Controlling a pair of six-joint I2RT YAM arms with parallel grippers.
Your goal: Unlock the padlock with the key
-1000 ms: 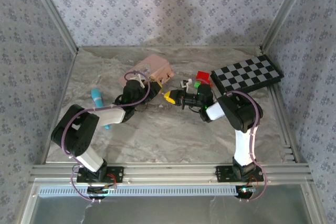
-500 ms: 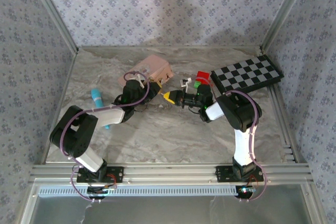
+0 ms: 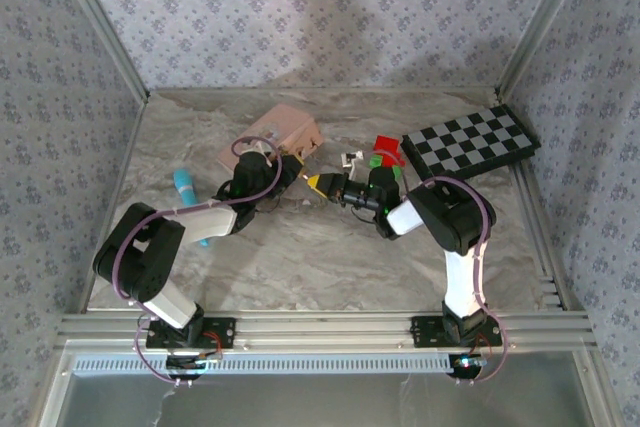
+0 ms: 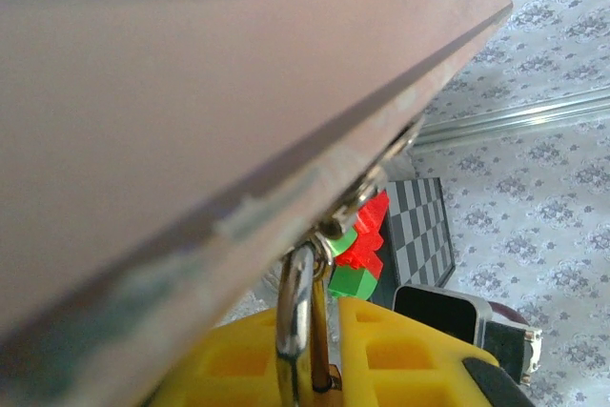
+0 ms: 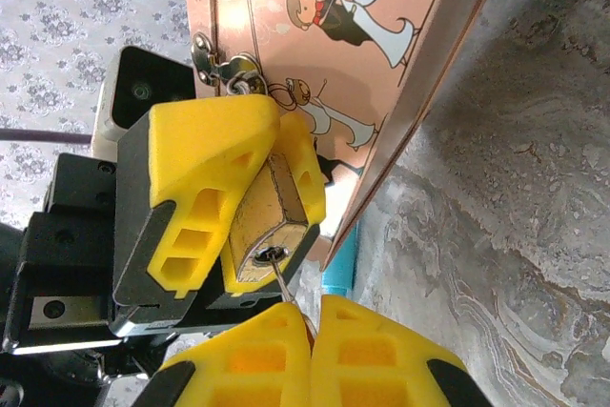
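In the right wrist view my left gripper's yellow fingers [image 5: 195,178] are shut on the small brass padlock [image 5: 272,221]. Its keyhole faces my right gripper [image 5: 313,316]. That gripper is shut on the thin metal key [image 5: 284,283], whose tip sits in the keyhole. In the left wrist view the silver shackle [image 4: 297,312] rises from between my left gripper [image 4: 319,369] fingers to the hasp of the pink box [image 4: 191,92]. From above, the left gripper [image 3: 290,175] and right gripper [image 3: 318,184] meet tip to tip just in front of the pink box [image 3: 275,132].
Red and green blocks [image 3: 383,152] lie just right of the grippers. A black-and-white checkerboard [image 3: 470,142] lies at the back right. A light blue object [image 3: 187,187] lies under the left arm. Patterned walls enclose the table.
My right gripper has crept left toward the left gripper with the key. The pink box and left gripper have shifted slightly left.
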